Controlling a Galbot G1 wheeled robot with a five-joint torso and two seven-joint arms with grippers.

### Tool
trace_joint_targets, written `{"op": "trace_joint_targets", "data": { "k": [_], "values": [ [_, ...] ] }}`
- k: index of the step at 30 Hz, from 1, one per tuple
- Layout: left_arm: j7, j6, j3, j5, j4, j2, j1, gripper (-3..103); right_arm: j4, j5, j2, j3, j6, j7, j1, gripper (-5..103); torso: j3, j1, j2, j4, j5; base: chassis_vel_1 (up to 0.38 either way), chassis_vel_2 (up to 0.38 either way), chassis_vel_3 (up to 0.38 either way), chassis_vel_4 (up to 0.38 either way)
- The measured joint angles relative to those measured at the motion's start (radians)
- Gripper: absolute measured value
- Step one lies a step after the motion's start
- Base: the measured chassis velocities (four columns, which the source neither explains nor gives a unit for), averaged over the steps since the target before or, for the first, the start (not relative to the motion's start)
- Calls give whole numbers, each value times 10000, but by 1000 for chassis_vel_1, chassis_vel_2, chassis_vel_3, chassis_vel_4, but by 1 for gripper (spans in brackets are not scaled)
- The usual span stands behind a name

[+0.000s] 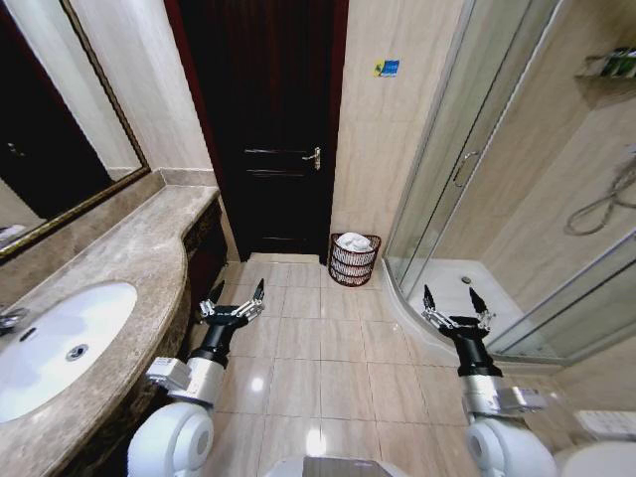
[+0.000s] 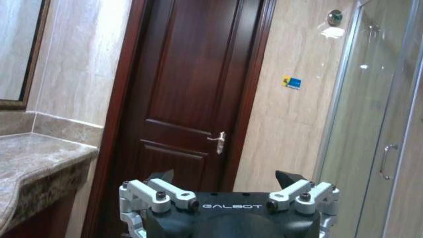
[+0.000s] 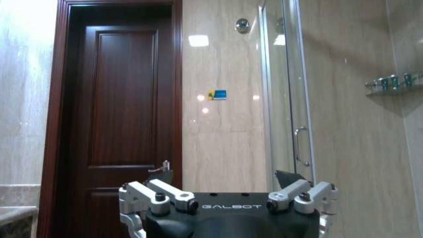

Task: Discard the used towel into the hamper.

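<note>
Two grippers hover over the tiled floor, jaws spread and empty: the left gripper beside the marble vanity surface, the right gripper by the shower enclosure. The hamper stands against the far wall between the dark door and the shower, a white towel inside.

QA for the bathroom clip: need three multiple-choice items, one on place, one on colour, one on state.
1. Where does the hamper stand?
A. Under the sink
B. On the floor between the door and the shower enclosure
C. Inside the shower

2. What colour is the towel in the hamper?
A. White
B. Blue
C. Brown

3. How are the jaws of the left gripper and the right gripper?
A. Both shut
B. One shut on the towel
C. Both open, empty

Answers: B, it sits against the wall beside the door; A, white cloth shows above the rim; C, the jaws are spread with nothing between.
</note>
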Motion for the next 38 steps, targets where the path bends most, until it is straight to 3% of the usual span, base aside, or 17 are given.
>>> {"op": "trace_joint_targets", "data": {
  "k": [38],
  "values": [
    [1, 0, 0, 0, 1, 0, 0, 100, 0, 0, 0, 0, 0, 0, 0, 100, 0, 0, 0, 0, 0, 0, 0, 0, 0]
  ]
}}
